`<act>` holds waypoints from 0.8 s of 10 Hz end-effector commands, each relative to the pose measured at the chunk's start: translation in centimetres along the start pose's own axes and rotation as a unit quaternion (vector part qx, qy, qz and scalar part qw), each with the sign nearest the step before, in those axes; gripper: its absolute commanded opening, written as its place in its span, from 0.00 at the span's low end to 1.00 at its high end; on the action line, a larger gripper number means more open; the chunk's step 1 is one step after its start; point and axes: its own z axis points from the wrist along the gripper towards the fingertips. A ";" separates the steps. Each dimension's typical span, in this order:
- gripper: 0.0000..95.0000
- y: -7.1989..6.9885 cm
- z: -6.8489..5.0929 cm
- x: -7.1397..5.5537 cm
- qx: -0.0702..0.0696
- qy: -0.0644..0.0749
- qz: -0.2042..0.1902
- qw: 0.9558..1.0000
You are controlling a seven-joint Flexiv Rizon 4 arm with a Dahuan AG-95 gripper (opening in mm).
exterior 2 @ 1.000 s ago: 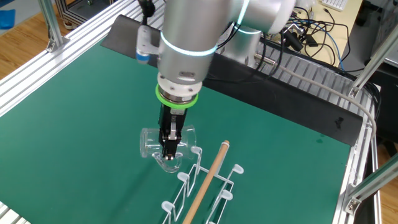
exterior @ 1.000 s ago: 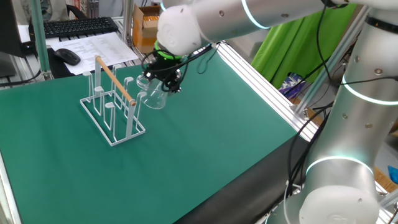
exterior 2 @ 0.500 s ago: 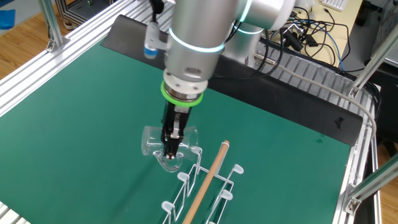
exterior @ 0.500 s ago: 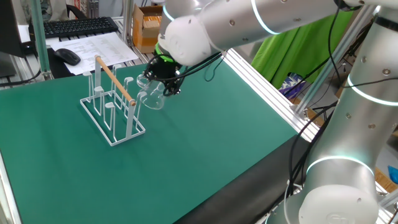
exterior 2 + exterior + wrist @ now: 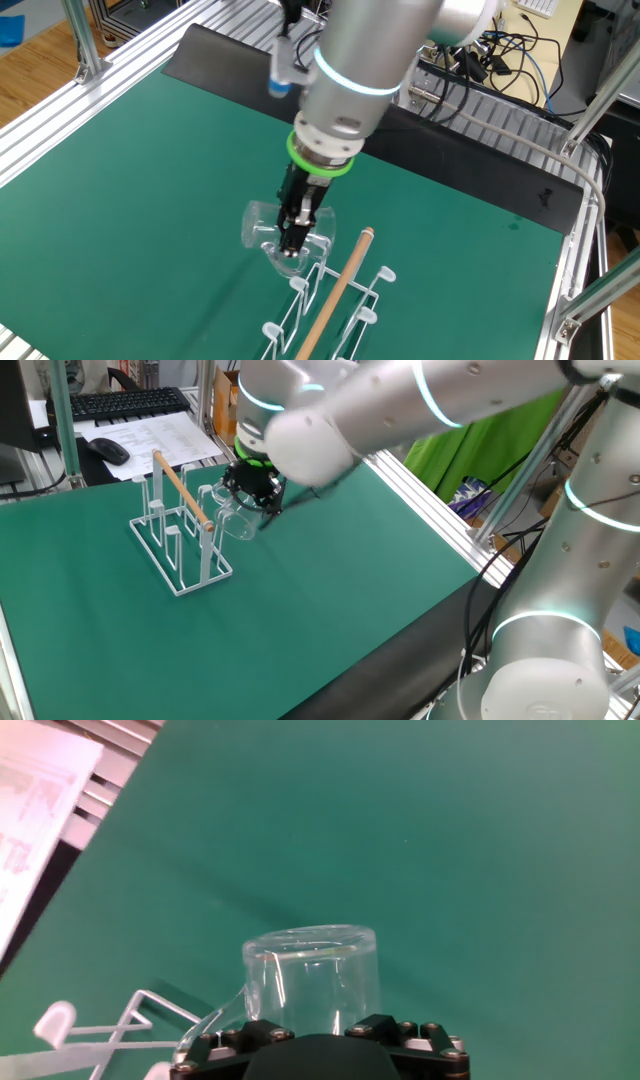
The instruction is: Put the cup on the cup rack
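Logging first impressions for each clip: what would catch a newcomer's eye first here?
The big silver arm's end effector holding a clear glass cup above the green mat, right beside the white wire cup rack with its wooden rod. The cup hangs next to the rack's end pegs, not yet on one.

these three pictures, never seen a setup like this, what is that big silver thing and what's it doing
The big silver thing is a robot arm working over a green table. At its tip is a gripper with two fingers.

Two pictures come from fixed cameras on different sides of the table. The third comes from a camera on the hand itself, looking along the fingers.

On the table stands a white wire cup rack with upright pegs and a wooden rod along its top. Beyond the table's edge are a keyboard, a mouse and papers.

The fingers hold a clear glass cup, tipped over, right beside the rack's end. It is not on a peg yet.
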 end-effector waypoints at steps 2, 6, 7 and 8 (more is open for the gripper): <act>0.00 0.2 0.0 0.0 -0.035 -0.052 -0.019 0.998; 0.00 0.3 0.1 0.2 -0.041 -0.059 -0.011 0.997; 0.00 0.4 0.2 0.3 -0.040 -0.059 -0.010 0.997; 0.00 0.6 0.4 0.4 -0.039 -0.061 -0.011 0.997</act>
